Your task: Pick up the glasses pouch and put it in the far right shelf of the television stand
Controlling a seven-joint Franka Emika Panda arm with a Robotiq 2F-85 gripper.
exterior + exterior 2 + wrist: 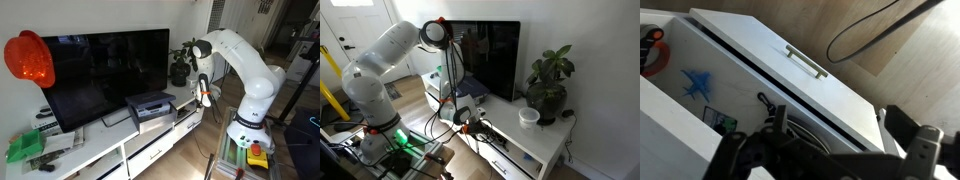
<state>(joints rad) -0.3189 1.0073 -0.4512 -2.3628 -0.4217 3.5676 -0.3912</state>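
1. Left end of the room: a long, low, glossy white television stand (105,148) carries a big black flat television (105,75). In front of the screen's lower right part a grey box-shaped device (150,105) sits on the top, then a green potted plant (181,62) at the far end.
2. The white arm's black gripper (205,97) hangs low in front of the stand's right end, below the level of the top. Both exterior views agree (468,118).
3. Tool state: the wrist view shows dark fingers (745,155) along the lower edge with a dark mass between them. The jaws are spread wide, not clamped on anything.
4. Glasses pouch: not identifiable in any view. The dark mass between the fingers is not held by them.
5. The wrist view looks onto a white drawer front (770,85) with a slim bar handle (805,62), and pale wood floor (910,70) to its right. The far right shelf's opening is visible in the second exterior view.
6. Judged step: moving the open, empty gripper near that shelf. To place a load there well, find the dark recess rather than the drawer, come in level and go deep before releasing.
7. Pouch heading and long axis: unreadable. Leading with its narrow end would seem safest.
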